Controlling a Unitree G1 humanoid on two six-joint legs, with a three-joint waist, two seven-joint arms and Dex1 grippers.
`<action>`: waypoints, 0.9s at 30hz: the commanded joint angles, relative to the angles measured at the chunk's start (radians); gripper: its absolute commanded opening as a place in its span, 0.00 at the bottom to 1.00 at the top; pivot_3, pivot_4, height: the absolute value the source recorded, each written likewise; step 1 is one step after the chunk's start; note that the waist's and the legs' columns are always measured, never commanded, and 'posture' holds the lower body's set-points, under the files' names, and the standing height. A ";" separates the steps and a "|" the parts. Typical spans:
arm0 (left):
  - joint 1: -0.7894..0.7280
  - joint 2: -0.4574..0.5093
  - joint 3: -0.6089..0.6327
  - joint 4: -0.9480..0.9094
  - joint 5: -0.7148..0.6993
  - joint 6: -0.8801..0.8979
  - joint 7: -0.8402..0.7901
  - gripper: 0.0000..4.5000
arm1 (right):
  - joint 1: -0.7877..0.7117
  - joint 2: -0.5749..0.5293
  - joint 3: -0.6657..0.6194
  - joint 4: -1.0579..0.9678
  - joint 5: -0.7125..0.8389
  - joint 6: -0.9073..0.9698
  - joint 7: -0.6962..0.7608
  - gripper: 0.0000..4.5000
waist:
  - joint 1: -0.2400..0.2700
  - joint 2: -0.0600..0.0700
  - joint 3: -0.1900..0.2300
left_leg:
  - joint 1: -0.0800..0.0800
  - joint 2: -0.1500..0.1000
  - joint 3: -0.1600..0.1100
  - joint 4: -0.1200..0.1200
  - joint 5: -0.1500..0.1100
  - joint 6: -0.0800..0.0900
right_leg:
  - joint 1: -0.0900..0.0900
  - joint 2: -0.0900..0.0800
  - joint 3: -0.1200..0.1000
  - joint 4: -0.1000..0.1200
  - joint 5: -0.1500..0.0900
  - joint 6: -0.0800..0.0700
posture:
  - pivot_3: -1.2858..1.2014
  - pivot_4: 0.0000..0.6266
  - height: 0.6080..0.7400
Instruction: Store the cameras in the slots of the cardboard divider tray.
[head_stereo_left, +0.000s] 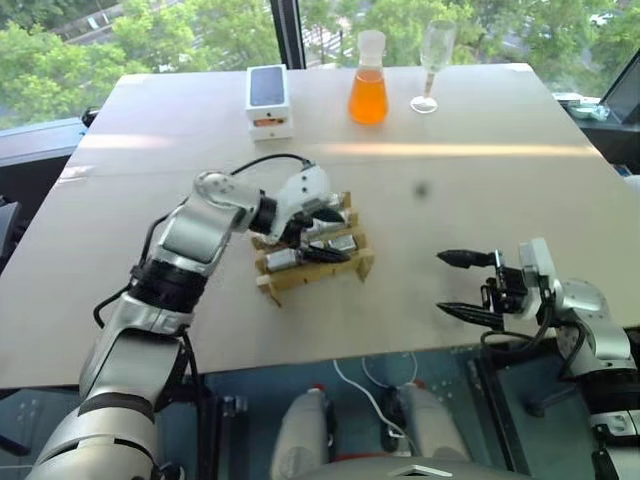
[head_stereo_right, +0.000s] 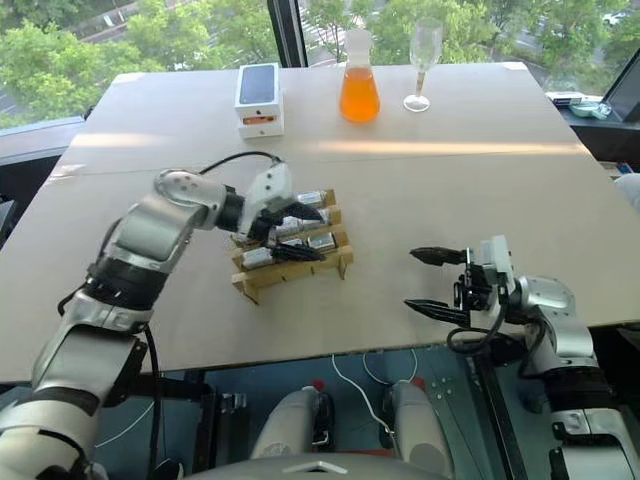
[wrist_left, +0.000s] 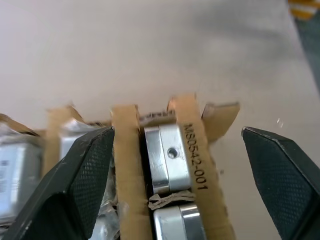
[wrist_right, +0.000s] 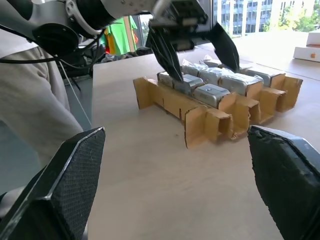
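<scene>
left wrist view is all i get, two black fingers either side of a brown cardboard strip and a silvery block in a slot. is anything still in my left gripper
Observer: No. The left gripper is open over the tan cardboard divider tray, holding nothing.
Operator: any silvery cameras loose on the table
Observer: I see none; the silvery-grey rectangular cameras in sight all sit in slots, though the left gripper hides part of the tray.
Operator: where's the other arm
Observer: The right gripper is open and empty, apart from the tray, on its right.
Operator: what else is there
Observer: A white phone box, an orange-filled flask and a clear stemmed glass stand along the far edge.
</scene>
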 joint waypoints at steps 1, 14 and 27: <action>0.138 0.016 0.211 -0.211 -0.138 0.069 0.089 0.94 | -0.015 0.000 -0.041 0.044 -0.047 -0.047 -0.045 1.00 | -0.002 0.000 0.000 | 0.000 0.000 0.000 0.000 0.000 0.000 | 0.000 -0.002 0.000 0.000 0.000 0.000 | 0.52 0.24 1.00; 0.890 -0.150 0.651 -0.522 -0.156 -0.119 0.451 0.94 | -0.109 -0.018 -0.085 0.271 -0.170 -0.182 -0.117 1.00 | -0.002 0.000 0.000 | 0.007 -0.001 0.000 -0.002 -0.002 0.003 | 0.006 -0.007 -0.001 -0.001 0.000 0.000 | 0.52 0.24 1.00; 0.973 -0.093 0.712 -0.203 -0.179 -0.425 0.375 0.94 | -0.143 -0.053 -0.102 0.405 -0.203 -0.257 -0.047 1.00 | 0.012 0.001 -0.001 | 0.010 -0.001 -0.001 -0.003 -0.003 0.005 | 0.010 -0.007 -0.003 -0.002 -0.001 0.002 | 0.52 0.24 1.00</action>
